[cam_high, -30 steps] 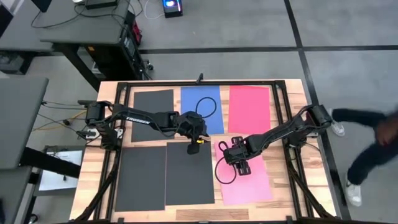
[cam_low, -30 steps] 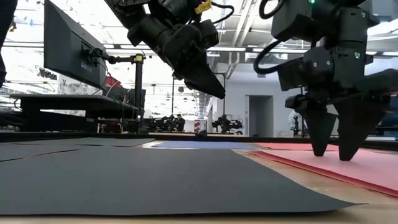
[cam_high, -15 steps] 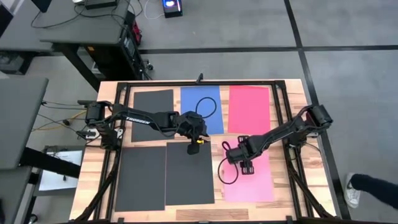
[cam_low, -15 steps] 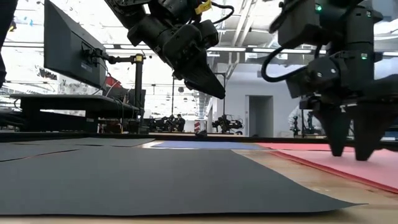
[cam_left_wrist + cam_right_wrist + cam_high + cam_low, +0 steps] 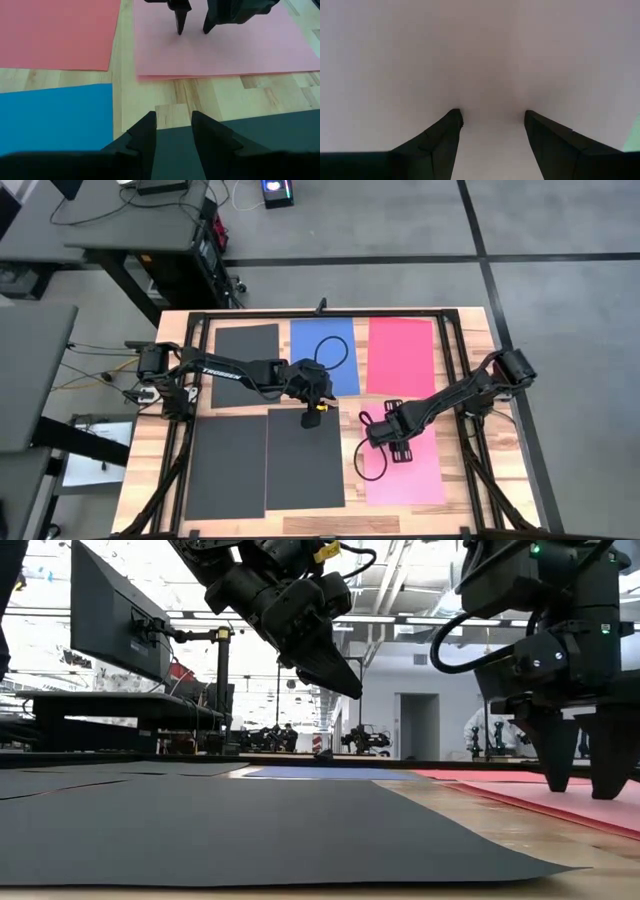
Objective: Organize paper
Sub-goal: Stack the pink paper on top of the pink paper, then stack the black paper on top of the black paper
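Observation:
Six sheets of paper lie flat on the wooden table. Dark grey (image 5: 245, 350), blue (image 5: 335, 370) and red (image 5: 400, 355) form the far row; two dark grey sheets (image 5: 227, 465) (image 5: 305, 465) and a pink sheet (image 5: 415, 475) form the near row. My left gripper (image 5: 173, 125) hangs open, slanting down, above the far edge of the inner near dark sheet, touching nothing. My right gripper (image 5: 580, 785) points down with its fingers apart, standing on the pink sheet (image 5: 225, 50). My right gripper sets both open fingertips (image 5: 555, 780) on the pink sheet's top face, in its left half (image 5: 192, 42). It comes from above and points straight down. The sheet lies flat on the table beneath the tips.
A black metal frame (image 5: 455, 360) runs round the table's working area. The right arm's cable loops low over the pink sheet's left edge (image 5: 365, 460). A strip of bare wood (image 5: 172, 97) separates the pink sheet from the dark one.
My right gripper has moved toward the table's right edge with its fingertips on the pink sheet. The sheet has slid flat along with it, widening the wood strip between it and the dark sheet. The left arm has kept still.

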{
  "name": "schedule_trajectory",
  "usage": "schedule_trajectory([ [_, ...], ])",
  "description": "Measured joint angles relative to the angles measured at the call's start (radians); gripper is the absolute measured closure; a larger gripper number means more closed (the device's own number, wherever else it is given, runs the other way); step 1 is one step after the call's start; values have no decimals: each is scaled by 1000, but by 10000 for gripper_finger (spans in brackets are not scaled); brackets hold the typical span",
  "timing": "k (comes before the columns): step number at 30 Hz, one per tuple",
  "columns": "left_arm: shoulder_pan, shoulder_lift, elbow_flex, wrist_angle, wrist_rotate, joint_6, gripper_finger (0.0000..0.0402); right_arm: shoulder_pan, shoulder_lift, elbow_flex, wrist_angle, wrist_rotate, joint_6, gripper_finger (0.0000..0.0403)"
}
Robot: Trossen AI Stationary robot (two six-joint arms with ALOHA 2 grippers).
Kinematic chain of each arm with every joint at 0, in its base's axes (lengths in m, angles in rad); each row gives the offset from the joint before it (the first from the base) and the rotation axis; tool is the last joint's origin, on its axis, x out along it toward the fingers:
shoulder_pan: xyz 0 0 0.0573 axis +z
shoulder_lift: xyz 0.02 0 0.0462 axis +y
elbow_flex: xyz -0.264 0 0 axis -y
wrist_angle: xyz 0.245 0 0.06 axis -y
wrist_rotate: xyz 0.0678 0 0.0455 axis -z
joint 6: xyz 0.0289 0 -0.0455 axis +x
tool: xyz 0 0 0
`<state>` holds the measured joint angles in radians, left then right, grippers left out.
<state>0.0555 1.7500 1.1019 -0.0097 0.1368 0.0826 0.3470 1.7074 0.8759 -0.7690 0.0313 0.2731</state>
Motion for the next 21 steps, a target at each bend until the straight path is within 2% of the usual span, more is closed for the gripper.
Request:
schedule_trajectory([
  [9,0,0,0,2,0,0,292,0,-105,-6,-2,-3,43,192],
  [21,1,-5,0,-25,-1,0,292,-1,-123,0,-4,41,51,192],
])
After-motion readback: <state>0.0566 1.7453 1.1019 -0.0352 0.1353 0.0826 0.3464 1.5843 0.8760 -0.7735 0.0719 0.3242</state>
